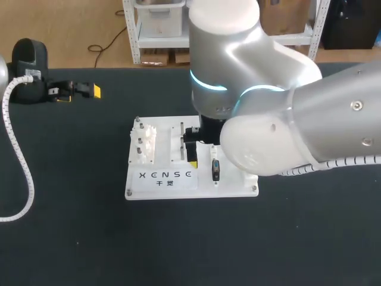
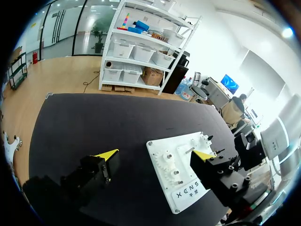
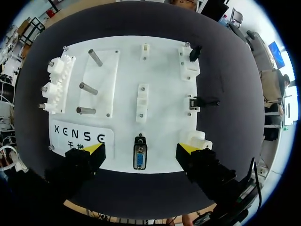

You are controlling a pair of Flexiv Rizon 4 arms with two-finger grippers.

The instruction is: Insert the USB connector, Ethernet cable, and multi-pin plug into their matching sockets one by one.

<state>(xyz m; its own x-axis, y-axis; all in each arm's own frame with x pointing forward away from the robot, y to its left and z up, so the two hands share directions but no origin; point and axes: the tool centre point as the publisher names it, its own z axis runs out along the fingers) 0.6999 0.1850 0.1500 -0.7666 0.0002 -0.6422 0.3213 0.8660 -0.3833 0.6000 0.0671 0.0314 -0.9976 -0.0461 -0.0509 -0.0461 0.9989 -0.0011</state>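
The white socket board (image 1: 232,187) (image 3: 164,84) (image 2: 186,195) lies mid-table. A black multi-pin plug (image 3: 139,157) (image 1: 215,170) sits on its near edge. It lies between the wide-apart fingers of my right gripper (image 3: 141,149), which hovers open above the board and touches nothing. Ahead of the gripper, two small black connectors, one at a far-corner fixture (image 3: 194,52) and one at a side fixture (image 3: 203,101), are on the board's right side; which is the USB and which the Ethernet I cannot tell. My left gripper (image 1: 77,94) (image 2: 155,154) stands open and empty at the far left.
A white gear block (image 3: 57,84) (image 1: 144,143) and three metal pegs (image 3: 88,88) occupy the board's left part. My right arm's big elbow (image 1: 280,119) hides the board's right part in the head view. A white ribbed cable (image 1: 21,161) runs along the table's left side.
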